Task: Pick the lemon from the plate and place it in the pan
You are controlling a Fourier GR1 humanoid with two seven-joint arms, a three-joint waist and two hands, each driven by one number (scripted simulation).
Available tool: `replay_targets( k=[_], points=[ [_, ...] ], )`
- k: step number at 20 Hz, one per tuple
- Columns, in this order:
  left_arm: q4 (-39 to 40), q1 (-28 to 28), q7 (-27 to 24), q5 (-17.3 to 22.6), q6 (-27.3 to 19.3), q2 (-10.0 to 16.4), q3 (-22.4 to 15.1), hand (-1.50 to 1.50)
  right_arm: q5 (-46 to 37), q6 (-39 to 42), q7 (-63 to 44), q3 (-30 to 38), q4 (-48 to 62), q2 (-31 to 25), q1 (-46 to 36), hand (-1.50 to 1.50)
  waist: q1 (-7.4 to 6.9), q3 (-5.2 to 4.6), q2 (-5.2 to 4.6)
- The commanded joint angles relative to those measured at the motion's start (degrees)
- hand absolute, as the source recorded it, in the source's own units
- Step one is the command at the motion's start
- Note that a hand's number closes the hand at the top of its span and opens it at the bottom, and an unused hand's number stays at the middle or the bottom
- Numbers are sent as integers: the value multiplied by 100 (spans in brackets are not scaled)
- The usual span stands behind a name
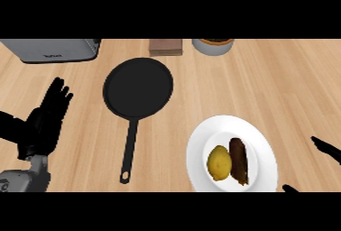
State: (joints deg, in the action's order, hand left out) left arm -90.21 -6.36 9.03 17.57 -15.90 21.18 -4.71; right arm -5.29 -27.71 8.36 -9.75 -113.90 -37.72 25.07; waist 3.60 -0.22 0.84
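A yellow lemon [219, 163] lies on a white plate [232, 128] at the lower right, touching a brown sausage-like piece [239, 160] on its right. A black pan [138, 86] sits at the counter's middle, its long handle [128, 153] pointing toward me. My left hand [47, 117] rests open at the left edge, fingers up, well left of the pan's handle. Only the fingertips of my right hand [326, 149] show at the right edge, straight and apart, right of the plate and holding nothing.
A grey toaster [57, 49] stands at the back left. A brown block [166, 47] and a grey pot with an orange inside [214, 46] sit along the back edge. Bare wooden counter lies between pan and plate.
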Motion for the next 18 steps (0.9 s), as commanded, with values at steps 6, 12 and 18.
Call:
replay_targets(
  k=[6, 12, 18],
  points=[
    [-47, -220, 177, -94, 135, -157, -205, 0, -1552, 572, -2385, -179, -1857, -1130, 451, -150, -310, -3, -94],
    [-68, -178, 45, -143, 235, -184, -155, 0, -1963, 1733, -4339, -301, -2099, -1621, -604, -150, -475, 5, -107],
    [49, -522, 237, -137, 279, -188, -162, 0, -1469, 3122, -5399, -1325, -1783, -1757, -1332, -150, -590, 4, -140]
  ],
)
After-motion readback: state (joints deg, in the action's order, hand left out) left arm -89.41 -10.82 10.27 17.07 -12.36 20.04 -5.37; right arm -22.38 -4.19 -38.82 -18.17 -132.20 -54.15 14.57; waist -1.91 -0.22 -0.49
